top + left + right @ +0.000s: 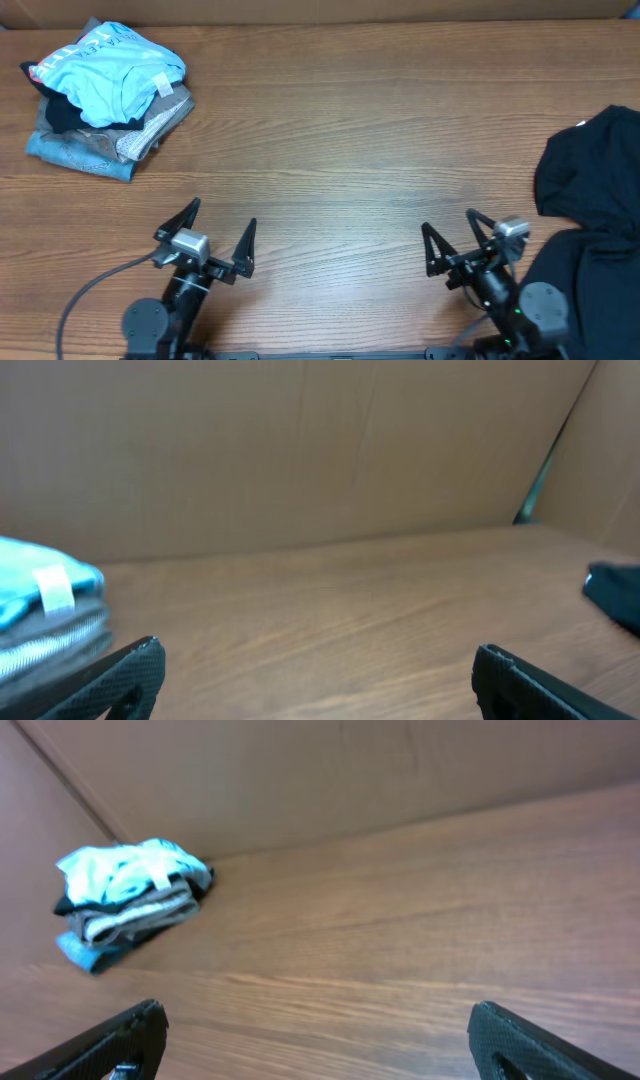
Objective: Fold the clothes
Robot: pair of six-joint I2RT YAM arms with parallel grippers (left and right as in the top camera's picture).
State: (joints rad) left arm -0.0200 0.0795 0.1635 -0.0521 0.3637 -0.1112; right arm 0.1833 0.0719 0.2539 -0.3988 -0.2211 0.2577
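Note:
The black T-shirt (590, 200) lies crumpled at the table's right edge, partly cut off by the frame, with a small white label at its top. A corner of it also shows at the right edge of the left wrist view (615, 592). My left gripper (220, 232) is open and empty near the front edge, left of centre. My right gripper (450, 232) is open and empty near the front edge, just left of the T-shirt. Neither touches the T-shirt.
A stack of folded garments (105, 95), light blue with white print on top of grey and denim-blue ones, sits at the back left; it also shows in the right wrist view (130, 900) and the left wrist view (45, 610). A brown cardboard wall (300, 450) stands behind the wooden table (350, 130).

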